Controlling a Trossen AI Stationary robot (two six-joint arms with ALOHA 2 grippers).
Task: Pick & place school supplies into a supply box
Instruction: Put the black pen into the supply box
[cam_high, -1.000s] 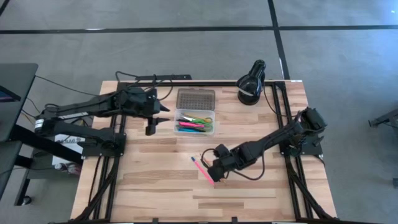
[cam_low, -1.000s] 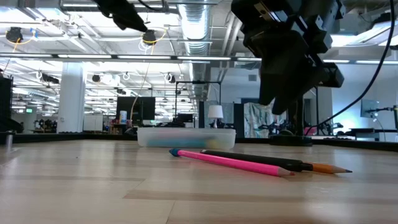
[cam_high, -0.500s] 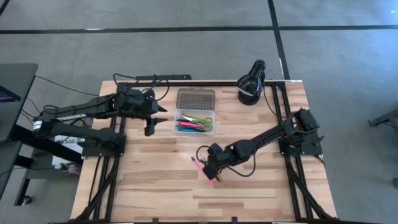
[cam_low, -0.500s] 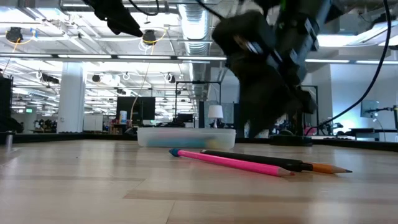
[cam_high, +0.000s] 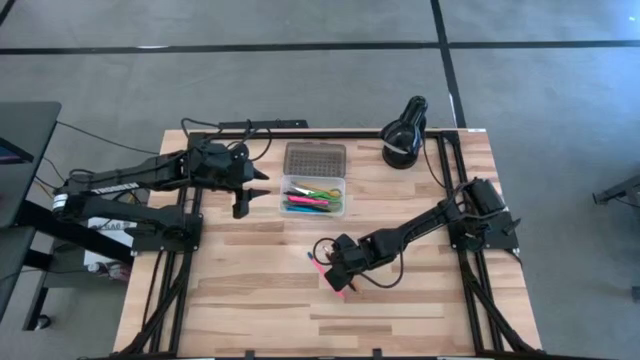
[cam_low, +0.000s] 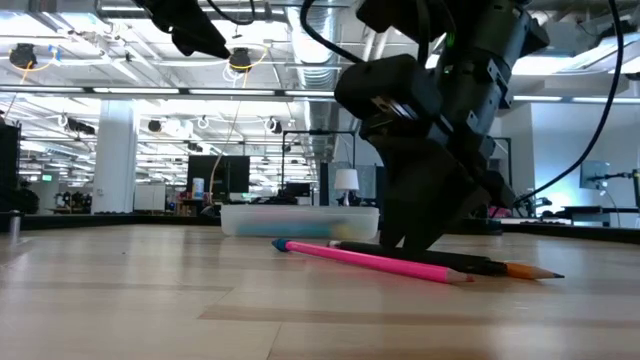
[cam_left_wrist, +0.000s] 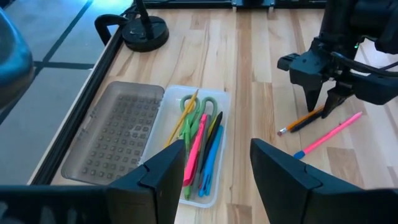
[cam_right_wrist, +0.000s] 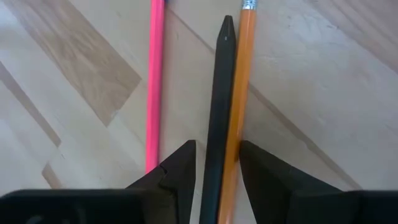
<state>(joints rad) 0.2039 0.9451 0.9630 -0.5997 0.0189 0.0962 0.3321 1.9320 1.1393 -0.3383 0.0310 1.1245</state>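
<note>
1. Here, I see the right gripper (cam_right_wrist: 216, 163) partly open, gripping nothing, straddling a black pen (cam_right_wrist: 217, 118) between pink pencil (cam_right_wrist: 153, 81) and orange pencil (cam_right_wrist: 239, 93), mid-table (cam_high: 250, 300).
2. Farther, the supply box (cam_high: 314, 195) holds supplies near the far edge.
3. Beside it, the left gripper (cam_left_wrist: 214, 163) hovers open, empty.

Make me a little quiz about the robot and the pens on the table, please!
1. True or false: the pink pencil lies inside the supply box.
2. Which two things lie between the right gripper fingers? A) black pen and orange pencil B) scissors and lamp
3. Fill in: the left gripper waits beside the ___.

Key: 1 false, it lies on the table. 2 A. 3 supply box.
</note>
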